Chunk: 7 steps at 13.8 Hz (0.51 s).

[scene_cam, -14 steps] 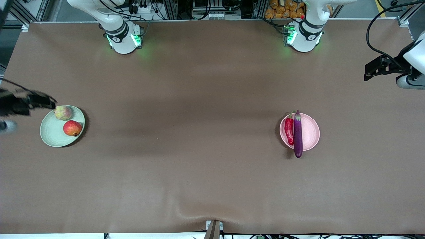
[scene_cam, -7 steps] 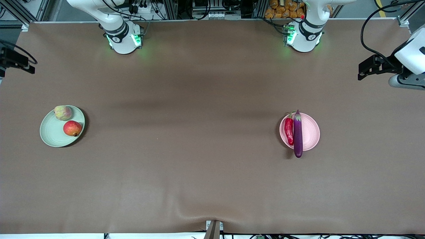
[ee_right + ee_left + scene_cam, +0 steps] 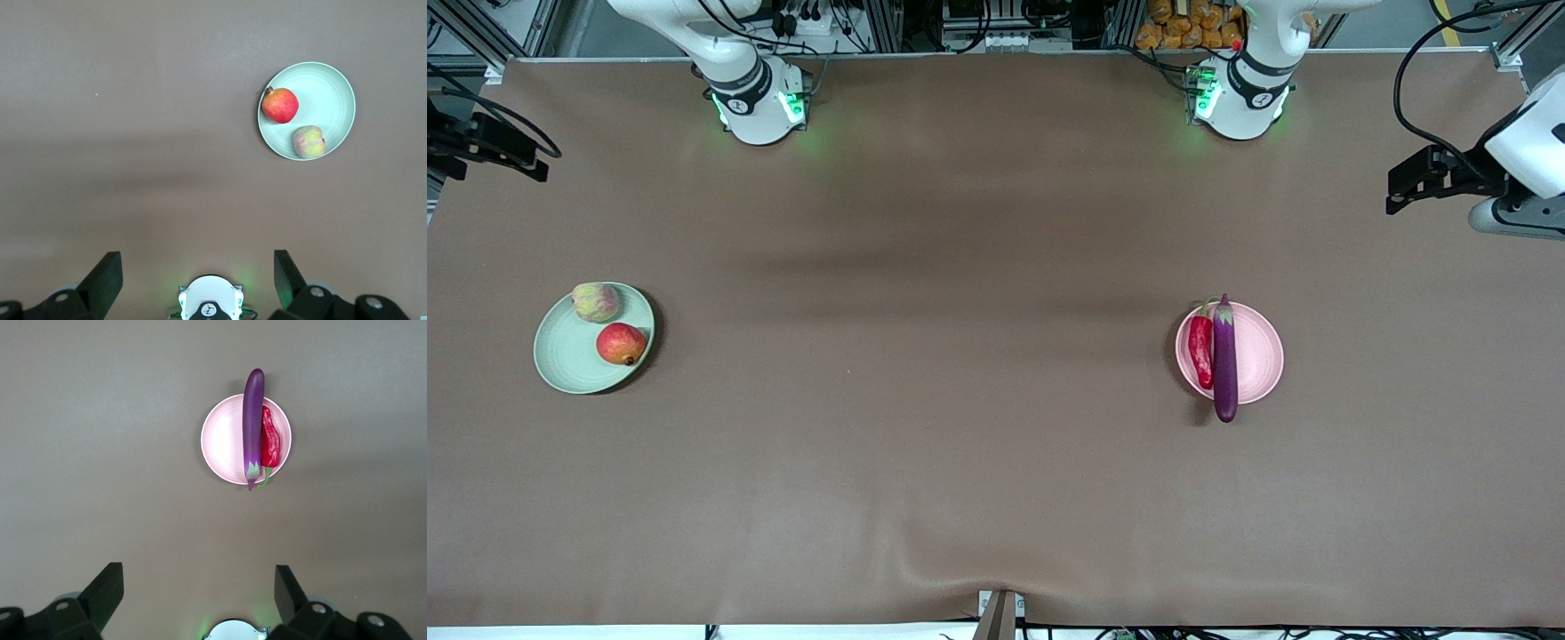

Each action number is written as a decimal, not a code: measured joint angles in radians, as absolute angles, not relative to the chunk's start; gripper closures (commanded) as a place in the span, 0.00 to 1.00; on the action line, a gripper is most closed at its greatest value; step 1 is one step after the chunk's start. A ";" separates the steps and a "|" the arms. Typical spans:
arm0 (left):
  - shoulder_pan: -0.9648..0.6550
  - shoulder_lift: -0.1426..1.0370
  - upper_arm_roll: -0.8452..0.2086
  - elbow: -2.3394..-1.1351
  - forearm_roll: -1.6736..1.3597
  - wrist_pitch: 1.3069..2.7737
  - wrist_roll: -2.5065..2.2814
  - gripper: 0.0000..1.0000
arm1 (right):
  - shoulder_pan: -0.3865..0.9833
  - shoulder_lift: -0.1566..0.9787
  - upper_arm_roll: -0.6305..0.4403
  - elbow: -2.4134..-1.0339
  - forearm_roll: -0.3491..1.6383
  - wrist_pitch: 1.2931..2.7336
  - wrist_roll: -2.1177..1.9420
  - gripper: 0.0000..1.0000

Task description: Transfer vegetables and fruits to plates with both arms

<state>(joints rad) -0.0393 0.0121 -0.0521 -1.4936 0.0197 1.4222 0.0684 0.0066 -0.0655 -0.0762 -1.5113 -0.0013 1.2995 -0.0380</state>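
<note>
The right gripper (image 3: 193, 283), which was hanging beside the pale green round plate (image 3: 560, 360) a second ago, has swung up and away to the bench edge, and the left gripper (image 3: 197, 600) sits high at its own end, both with jaws spread wide and holding nothing. The red-orange round fruit (image 3: 621, 344) and pale yellow-green ridged fruit (image 3: 596, 302) lie on the green plate. The long glossy purple eggplant (image 3: 1224, 360) and red chili pepper (image 3: 1201, 351) lie on the pale pink plate (image 3: 1258, 356), so I'd say the job is finished.
</note>
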 measured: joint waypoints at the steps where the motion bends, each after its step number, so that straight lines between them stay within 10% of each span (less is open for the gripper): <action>1: -0.039 0.012 -0.052 -1.494 0.020 1.422 0.068 0.00 | -0.009 -0.074 -0.077 -1.525 -0.001 1.306 -0.057 0.00; 7: -0.039 0.012 -0.052 -1.493 0.020 1.420 0.068 0.00 | -0.030 -0.084 -0.075 -1.499 -0.002 1.329 -0.131 0.00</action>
<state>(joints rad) -0.0392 0.0121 -0.0520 -1.4932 0.0196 1.4205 0.0684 -0.0297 -0.0836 -0.0751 -1.4986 -0.0025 1.3293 -0.1310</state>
